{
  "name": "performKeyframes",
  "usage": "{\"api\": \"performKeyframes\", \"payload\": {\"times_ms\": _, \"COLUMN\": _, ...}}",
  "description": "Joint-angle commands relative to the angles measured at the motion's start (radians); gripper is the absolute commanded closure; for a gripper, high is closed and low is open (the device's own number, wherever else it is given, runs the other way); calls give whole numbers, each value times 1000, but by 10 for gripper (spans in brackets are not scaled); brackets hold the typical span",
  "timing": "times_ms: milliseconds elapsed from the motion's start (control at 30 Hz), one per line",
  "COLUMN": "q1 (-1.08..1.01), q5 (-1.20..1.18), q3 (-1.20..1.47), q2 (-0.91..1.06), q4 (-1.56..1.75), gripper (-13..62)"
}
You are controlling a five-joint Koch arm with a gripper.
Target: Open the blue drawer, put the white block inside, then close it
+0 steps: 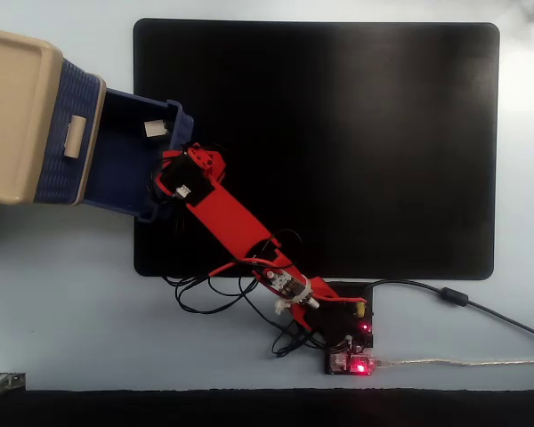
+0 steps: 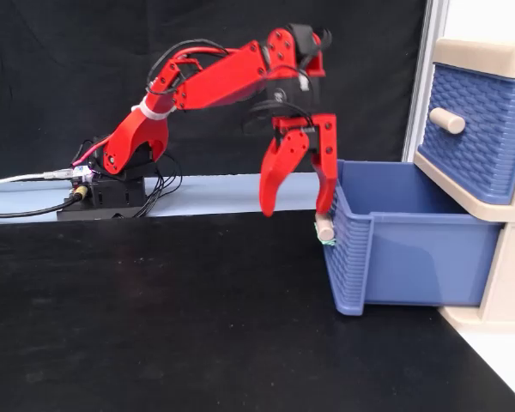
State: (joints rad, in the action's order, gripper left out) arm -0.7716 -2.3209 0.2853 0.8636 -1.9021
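Note:
The blue drawer [image 1: 125,165] [image 2: 412,249] is pulled out of the beige cabinet [image 1: 13,107] over the edge of the black mat. Seen from above in a fixed view, the white block [image 1: 154,129] lies inside it, in the corner next to the front wall. The drawer wall hides the block in a fixed view from the side. My red gripper [image 2: 296,206] hangs open and empty, pointing down just in front of the drawer front. Its right finger [image 2: 327,172] sits close above the beige handle [image 2: 324,228]. From above, the arm [image 1: 222,218] covers the fingertips.
A second navy drawer [image 2: 476,129] [image 1: 67,133] sits shut above the open one. The black mat [image 1: 338,151] [image 2: 154,318] covers most of the table. The arm's base with its board and loose cables [image 1: 347,342] [image 2: 112,193] stands at the mat's edge.

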Motion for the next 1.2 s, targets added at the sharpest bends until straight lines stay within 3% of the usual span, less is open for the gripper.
{"api": "performKeyframes", "payload": {"times_ms": 0, "q1": 29, "q5": -81, "q3": -15, "q2": 15, "q4": 64, "gripper": 155}}
{"api": "performKeyframes", "payload": {"times_ms": 367, "q1": 147, "q5": -362, "q3": -17, "q2": -104, "q4": 664, "gripper": 154}}
{"api": "performKeyframes", "payload": {"times_ms": 633, "q1": 195, "q5": -471, "q3": -17, "q2": -160, "q4": 879, "gripper": 154}}
{"api": "performKeyframes", "payload": {"times_ms": 767, "q1": 173, "q5": -460, "q3": -18, "q2": -133, "q4": 782, "gripper": 151}}
{"api": "performKeyframes", "payload": {"times_ms": 933, "q1": 0, "q5": -357, "q3": -21, "q2": 149, "q4": 354, "gripper": 152}}
{"api": "performKeyframes", "payload": {"times_ms": 1167, "q1": -367, "q5": 261, "q3": 49, "q2": 431, "q4": -158, "gripper": 154}}
